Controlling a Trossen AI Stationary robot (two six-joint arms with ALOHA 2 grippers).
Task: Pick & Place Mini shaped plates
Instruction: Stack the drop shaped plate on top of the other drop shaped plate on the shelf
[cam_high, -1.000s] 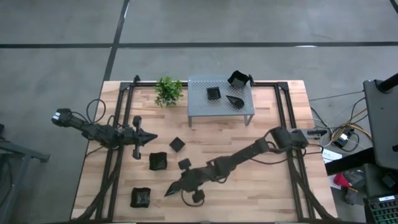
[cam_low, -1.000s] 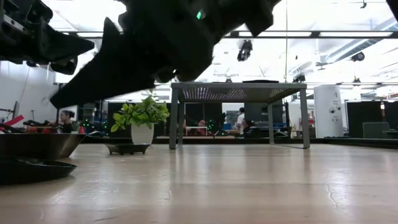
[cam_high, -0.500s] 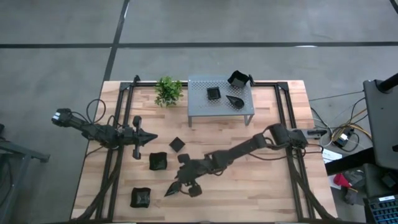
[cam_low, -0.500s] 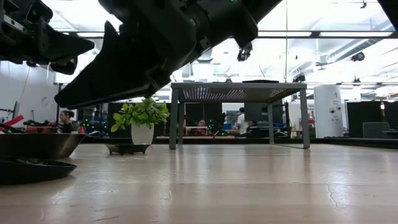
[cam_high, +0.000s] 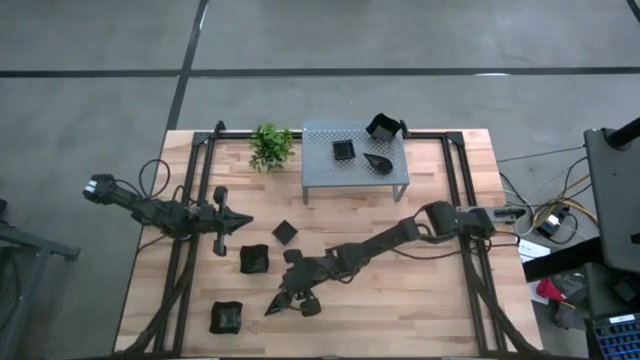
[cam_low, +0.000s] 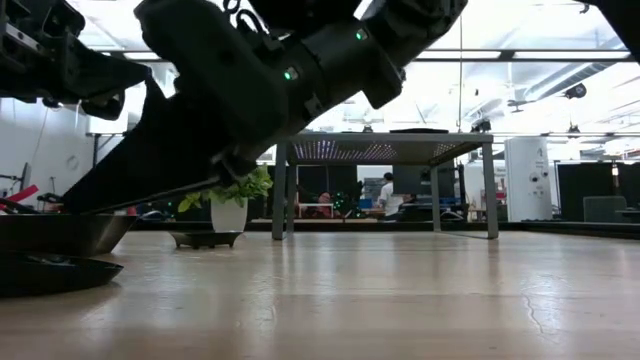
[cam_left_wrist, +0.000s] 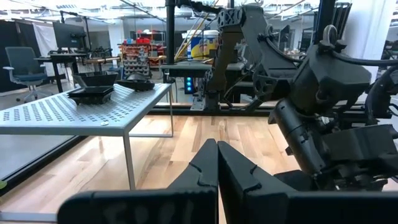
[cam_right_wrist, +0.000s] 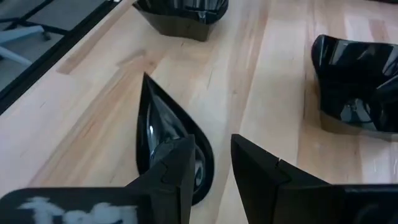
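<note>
While the right gripper (cam_high: 285, 297) reaches low over the near part of the wooden table (cam_high: 420, 300), its two fingers (cam_right_wrist: 168, 168) stand parted on either side of the rim of a teardrop plate (cam_right_wrist: 165, 140). One finger sits over the plate's round end and the other just outside it; whether they press on the rim or only straddle it cannot be told. In the low view the plate's pointed tip (cam_low: 110, 185) looks raised above the tabletop.

Near the front left corner lies a deep wavy-rimmed plate (cam_high: 226, 317). A second deep plate (cam_high: 254, 259) sits a little farther back, just beside the right arm's wrist, and a small flat square plate (cam_high: 285, 232) lies beyond that, nearer the middle of the table.

At about the same depth, the left gripper (cam_high: 243, 222) waits over the left side of the table, its fingers (cam_left_wrist: 208, 168) clenched together on nothing.

Farther back stands the grey perforated shelf (cam_high: 320, 175). On its top rest a small square plate (cam_high: 344, 150) and a leaf-shaped plate (cam_high: 378, 160), with a deeper plate (cam_high: 383, 127) at its far right corner. A small green plant (cam_high: 270, 146) stands just left of the shelf.
</note>
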